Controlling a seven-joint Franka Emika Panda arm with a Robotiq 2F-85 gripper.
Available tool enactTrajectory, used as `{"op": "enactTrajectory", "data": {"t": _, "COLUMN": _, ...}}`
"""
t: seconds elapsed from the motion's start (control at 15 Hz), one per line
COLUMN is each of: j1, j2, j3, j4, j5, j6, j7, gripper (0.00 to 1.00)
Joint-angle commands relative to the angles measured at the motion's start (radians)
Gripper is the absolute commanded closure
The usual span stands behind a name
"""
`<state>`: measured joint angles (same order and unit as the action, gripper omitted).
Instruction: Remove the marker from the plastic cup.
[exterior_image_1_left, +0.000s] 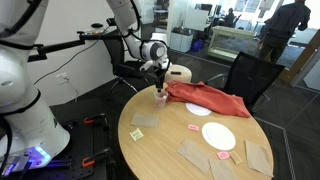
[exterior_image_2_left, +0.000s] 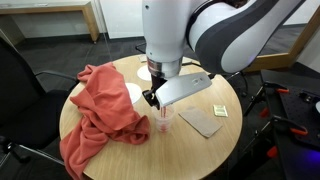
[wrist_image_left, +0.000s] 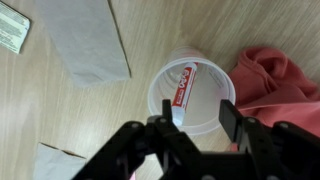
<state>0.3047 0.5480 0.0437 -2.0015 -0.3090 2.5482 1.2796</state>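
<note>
The plastic cup (wrist_image_left: 205, 70) is small, pale and translucent, and stands on the round wooden table (wrist_image_left: 60, 120) next to a red cloth (wrist_image_left: 275, 80). A red-and-white marker (wrist_image_left: 182, 85) lies inside it, leaning on the cup's wall. My gripper (wrist_image_left: 197, 118) is open, directly above the cup, with both fingers over its opening and nothing held. In both exterior views the gripper (exterior_image_1_left: 160, 86) (exterior_image_2_left: 158, 98) hangs just over the cup (exterior_image_1_left: 163, 99) (exterior_image_2_left: 165, 121).
The red cloth (exterior_image_1_left: 205, 98) (exterior_image_2_left: 100, 105) is heaped beside the cup. A white plate (exterior_image_1_left: 218, 136) and several flat brown pads (exterior_image_1_left: 145, 120) (exterior_image_2_left: 200, 120) lie on the table. A black chair (exterior_image_1_left: 250, 75) stands behind.
</note>
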Motion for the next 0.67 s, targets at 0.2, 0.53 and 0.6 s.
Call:
{"op": "enactTrajectory", "data": {"t": 0.2, "j1": 0.019, "j2": 0.047, "j3": -0.032, "j4": 0.046, "j5": 0.037, "j6": 0.021, "j7": -0.039, "gripper": 0.49}}
{"op": "enactTrajectory", "data": {"t": 0.53, "j1": 0.017, "j2": 0.066, "j3": -0.034, "j4": 0.057, "j5": 0.054, "j6": 0.023, "j7": -0.042, "gripper": 0.52}}
{"op": "enactTrajectory", "data": {"t": 0.6, "j1": 0.017, "j2": 0.069, "j3": -0.035, "j4": 0.059, "j5": 0.057, "j6": 0.024, "j7": -0.042, "gripper": 0.52}}
